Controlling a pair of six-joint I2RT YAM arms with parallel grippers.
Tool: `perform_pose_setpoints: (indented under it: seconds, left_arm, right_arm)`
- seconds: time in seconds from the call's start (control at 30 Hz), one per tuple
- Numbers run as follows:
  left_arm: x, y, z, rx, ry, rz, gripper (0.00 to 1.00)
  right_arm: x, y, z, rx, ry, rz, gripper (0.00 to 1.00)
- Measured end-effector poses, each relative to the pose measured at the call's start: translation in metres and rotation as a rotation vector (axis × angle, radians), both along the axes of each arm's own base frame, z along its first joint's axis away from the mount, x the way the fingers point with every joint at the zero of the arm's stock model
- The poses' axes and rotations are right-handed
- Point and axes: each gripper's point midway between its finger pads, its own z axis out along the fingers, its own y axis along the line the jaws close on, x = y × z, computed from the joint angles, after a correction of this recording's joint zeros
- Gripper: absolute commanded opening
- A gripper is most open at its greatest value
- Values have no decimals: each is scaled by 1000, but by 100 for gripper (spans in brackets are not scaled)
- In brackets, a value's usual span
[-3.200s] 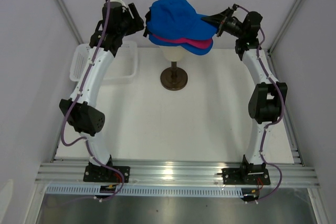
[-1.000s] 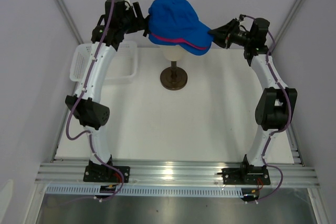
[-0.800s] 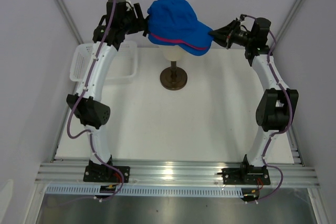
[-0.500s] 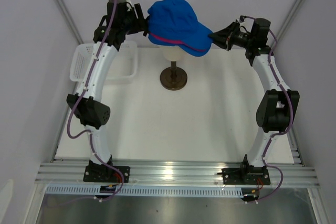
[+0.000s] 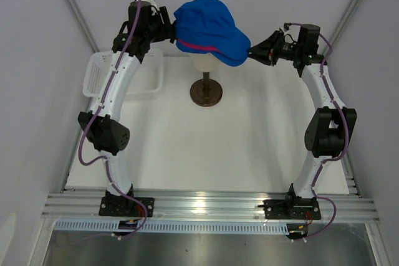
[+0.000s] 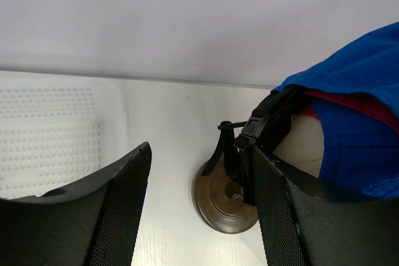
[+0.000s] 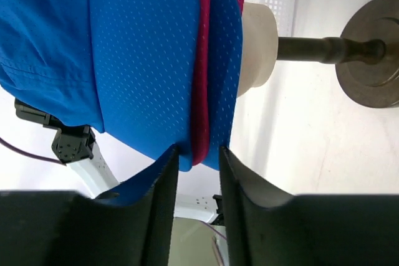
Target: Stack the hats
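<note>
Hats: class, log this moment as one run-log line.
hats: stacked on mannequin head | left pincer: open beside back strap | right pincer: opening at brims

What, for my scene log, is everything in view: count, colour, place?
blue hats: 2, bright blue, top and bottom of the stack on the mannequin head
pink hat: 1, magenta, sandwiched between them
mannequin head: 1, cream, under the stack
stand: 1, dark brown, back centre of table
basket: 1, white mesh, back left
table: 1, white
arms: 2, white with black joints, either side
left gripper: 1, black, open, by the stack's rear strap
right gripper: 1, black, brim edges between its fingers, grip unclear
</note>
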Motion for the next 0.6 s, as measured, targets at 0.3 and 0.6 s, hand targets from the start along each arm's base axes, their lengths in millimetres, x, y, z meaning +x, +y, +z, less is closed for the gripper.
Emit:
perform_pose_setpoints:
  seconds: [0.3, 0.6]
  left_arm:
    - [-12, 6, -2, 20, 1, 6, 72]
    - [-24, 13, 6, 68, -12, -6, 87]
  right_arm:
    - [4, -13, 20, -20, -59, -24, 69]
    - [-1, -26, 37, -30, -142, -38, 90]
